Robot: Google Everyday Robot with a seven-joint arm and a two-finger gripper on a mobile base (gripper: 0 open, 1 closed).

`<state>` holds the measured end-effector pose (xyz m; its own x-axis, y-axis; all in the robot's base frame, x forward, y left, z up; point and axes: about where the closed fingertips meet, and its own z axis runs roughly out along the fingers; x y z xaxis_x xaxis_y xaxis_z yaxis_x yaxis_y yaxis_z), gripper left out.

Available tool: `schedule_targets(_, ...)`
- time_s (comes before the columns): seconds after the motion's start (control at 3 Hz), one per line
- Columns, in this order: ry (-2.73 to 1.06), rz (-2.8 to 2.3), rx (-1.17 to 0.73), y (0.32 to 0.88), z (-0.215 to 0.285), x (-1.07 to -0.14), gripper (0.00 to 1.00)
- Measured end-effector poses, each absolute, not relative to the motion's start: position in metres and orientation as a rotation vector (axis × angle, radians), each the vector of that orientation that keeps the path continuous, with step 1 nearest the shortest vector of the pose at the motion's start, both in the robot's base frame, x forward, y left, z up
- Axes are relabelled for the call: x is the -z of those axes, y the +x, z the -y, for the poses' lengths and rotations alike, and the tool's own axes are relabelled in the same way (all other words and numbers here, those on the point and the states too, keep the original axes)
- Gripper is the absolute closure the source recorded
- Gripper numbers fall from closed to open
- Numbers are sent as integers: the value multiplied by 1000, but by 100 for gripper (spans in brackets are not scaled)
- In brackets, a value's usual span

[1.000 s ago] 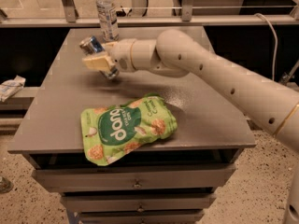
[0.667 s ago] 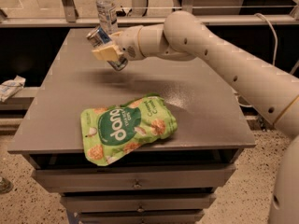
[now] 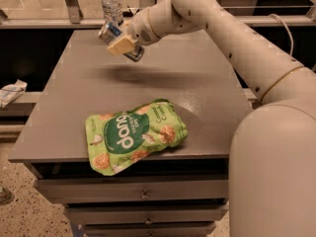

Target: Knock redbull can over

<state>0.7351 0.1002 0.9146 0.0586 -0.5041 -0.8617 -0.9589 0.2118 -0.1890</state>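
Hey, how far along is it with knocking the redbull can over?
Done: the end effector is closed on the redbull can, which is tilted sharply. In hand: the can hangs above the table, its shadow under it, close to the water bottle. Left: the can is not yet lying on its side on the table, and it has not been released.

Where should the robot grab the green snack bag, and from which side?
Probably from straight above, pinching the puffy middle of the green snack bag across its shorter width. It lies flat on the table, but its near left end sticks out past the front edge. The end effector is above the table's far left part, holding the tilted redbull can.
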Motion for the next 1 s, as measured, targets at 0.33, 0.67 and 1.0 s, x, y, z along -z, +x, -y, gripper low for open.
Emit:
schedule_targets(0.33,-1621,-1612,-596,725,-92,-892,100)
schedule_targets(0.67,-1845,-1638,-613,694,-84,-865,86)
schedule_targets(1.0,-2044,-1654,-645,661,-70,-850,66)
